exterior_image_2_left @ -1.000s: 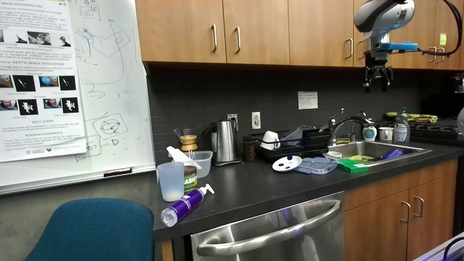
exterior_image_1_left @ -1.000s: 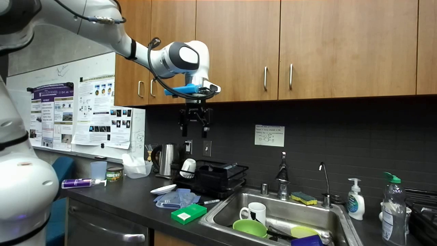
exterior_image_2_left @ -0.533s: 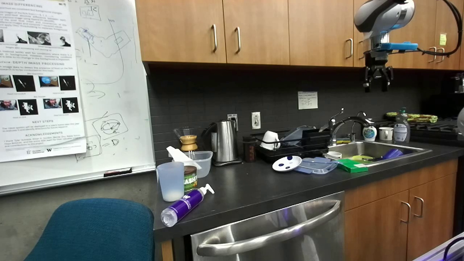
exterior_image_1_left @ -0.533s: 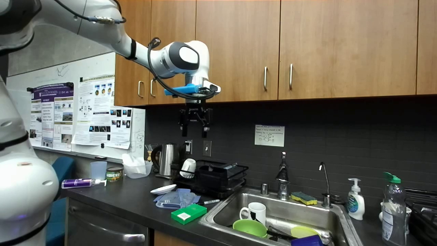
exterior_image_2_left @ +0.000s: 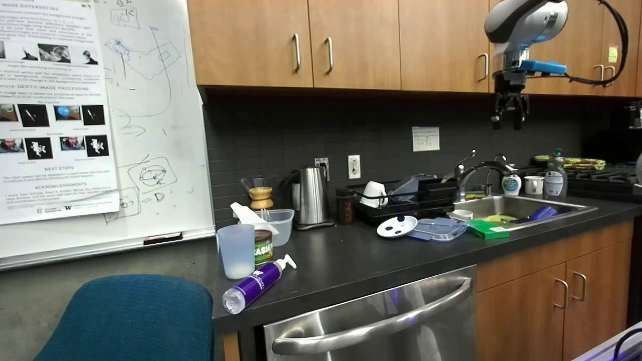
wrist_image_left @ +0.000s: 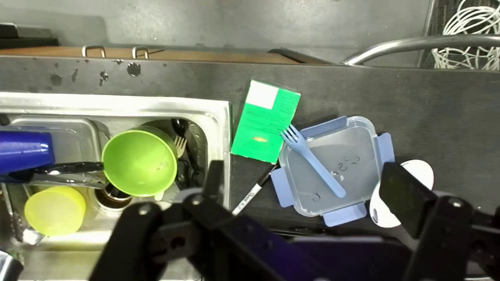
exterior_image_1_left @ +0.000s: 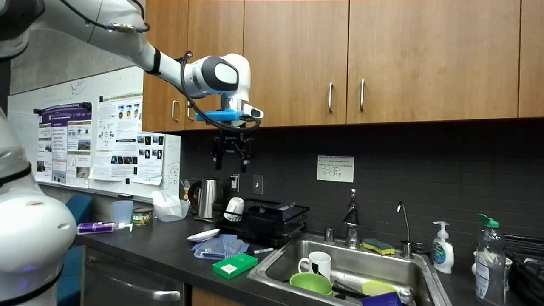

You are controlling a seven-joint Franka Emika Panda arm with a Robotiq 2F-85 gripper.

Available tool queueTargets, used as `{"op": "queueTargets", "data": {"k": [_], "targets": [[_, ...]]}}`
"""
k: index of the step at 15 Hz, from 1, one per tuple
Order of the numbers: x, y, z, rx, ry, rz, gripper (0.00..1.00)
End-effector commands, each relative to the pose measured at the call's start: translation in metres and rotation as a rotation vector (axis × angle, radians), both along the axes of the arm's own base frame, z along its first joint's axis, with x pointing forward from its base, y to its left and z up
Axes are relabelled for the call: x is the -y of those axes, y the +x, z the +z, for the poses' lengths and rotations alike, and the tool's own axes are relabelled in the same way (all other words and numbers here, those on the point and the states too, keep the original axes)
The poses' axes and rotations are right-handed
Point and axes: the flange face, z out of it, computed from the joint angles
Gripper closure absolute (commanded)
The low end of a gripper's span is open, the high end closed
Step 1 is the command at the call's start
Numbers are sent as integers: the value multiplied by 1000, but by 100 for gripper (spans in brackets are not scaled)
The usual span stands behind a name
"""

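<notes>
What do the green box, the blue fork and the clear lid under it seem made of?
Green box: probably thin cardboard, low sheen; flat printed faces, crisp edges.
Blue fork: likely matte plastic, one even color throughout.
Clear lid: likely plastic, slightly cloudy; the dark counter shows dimly through.

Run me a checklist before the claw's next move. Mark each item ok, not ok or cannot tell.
1. Claw open and holding nothing: ok; its jaws stand apart with nothing gripped.
2. Claw clear of the things below: ok; both exterior views show it hanging well above the countertop.
3. Container lid bare: not ok; a blue fork lies across it.
4. White plate fully in the wrist view: not ok; one claw finger hides part of it.
5. Green box clear of the sink rim: cannot tell; in the wrist view its corner comes right up to the rim.
</notes>
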Motion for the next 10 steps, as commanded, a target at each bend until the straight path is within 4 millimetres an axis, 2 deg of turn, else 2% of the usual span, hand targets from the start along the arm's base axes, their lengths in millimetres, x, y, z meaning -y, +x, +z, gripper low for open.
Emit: {"op": "queueTargets", "data": {"k": [1, 5, 10], "targets": [[-42, -7, 4, 59, -29, 95, 0], [-98, -13, 12, 81, -106, 240, 0], [-179, -36, 29, 124, -222, 449, 0]]}}
